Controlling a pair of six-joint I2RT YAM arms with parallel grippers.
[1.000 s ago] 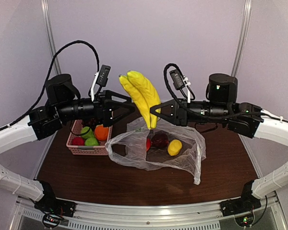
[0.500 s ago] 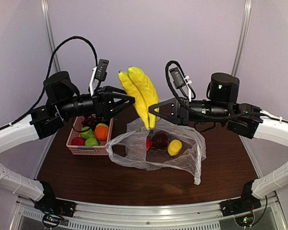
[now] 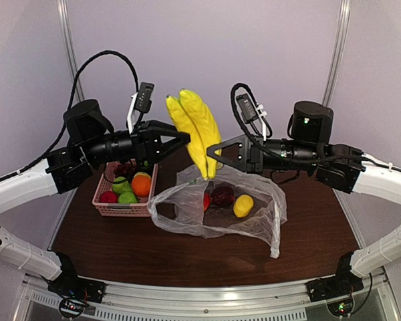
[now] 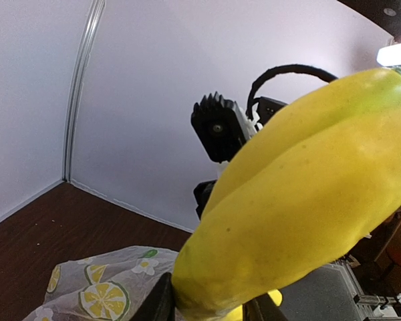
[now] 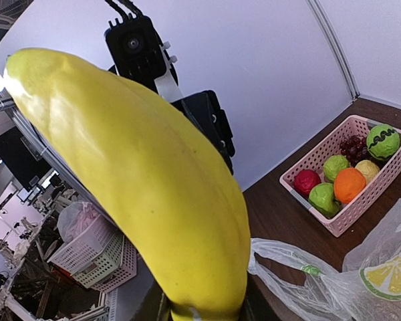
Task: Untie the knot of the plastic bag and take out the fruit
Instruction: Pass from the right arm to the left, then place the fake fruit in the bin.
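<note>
K: Okay, top camera first. Entry?

M: The long yellow fruit (image 3: 195,127) hangs in the air between the two arms, well above the table (image 3: 120,251). The right gripper (image 3: 212,155) is clamped on its lower end. The left gripper (image 3: 179,142) reaches its upper part from the other side, with the fruit between its fingers. I cannot tell whether they press on it. The plastic bag (image 3: 254,224) lies crumpled on the table below with its mouth open. It holds a dark red round fruit (image 3: 222,195) and a small yellow fruit (image 3: 242,205). The pink basket (image 3: 120,209) sits just left of the plastic bag, with an orange (image 3: 141,185) inside.

K: Left wrist?

M: The long yellow fruit (image 4: 301,187) fills most of the frame. Dark fingers (image 4: 162,302) flank it at the bottom edge; gripping or only beside it, cannot tell. The plastic bag (image 4: 100,287) lies below, showing a lemon-slice print.

K: Right wrist?

M: The long yellow fruit (image 5: 154,180) runs up from between the jaws, which close against it on both sides. The pink basket (image 5: 361,210) stands beyond on the table. In it are the orange (image 5: 349,184), a green ball with dark patches (image 5: 382,142), dark grapes (image 5: 351,146), a red fruit (image 5: 306,180) and two plain green fruits (image 5: 334,166). The plastic bag (image 5: 307,281) shows in the lower right.
</note>
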